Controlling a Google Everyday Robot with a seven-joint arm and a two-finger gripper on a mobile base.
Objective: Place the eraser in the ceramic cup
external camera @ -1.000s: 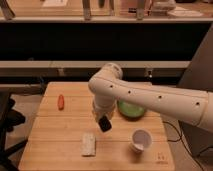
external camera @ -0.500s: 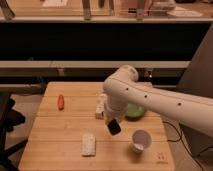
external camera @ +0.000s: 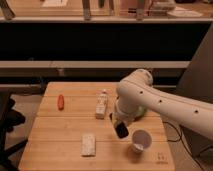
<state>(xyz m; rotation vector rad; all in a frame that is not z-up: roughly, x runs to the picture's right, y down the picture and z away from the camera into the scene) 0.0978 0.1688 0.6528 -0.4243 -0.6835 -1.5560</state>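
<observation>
The white ceramic cup (external camera: pixel 141 139) stands on the wooden table (external camera: pixel 60 142) at the front right. My gripper (external camera: pixel 120 127) hangs from the white arm just left of the cup and well above the table. It is shut, and I can't make out whether it holds the eraser. The gripper is beside the cup's left rim, not over its mouth.
A pale beige block (external camera: pixel 88 144) lies at the front middle. A white tube (external camera: pixel 101 105) lies near the centre and a red-orange object (external camera: pixel 60 101) at the left. A green bowl (external camera: pixel 142 110) is mostly hidden behind my arm.
My arm and gripper have moved right across the table, from the middle to just left of the cup.
</observation>
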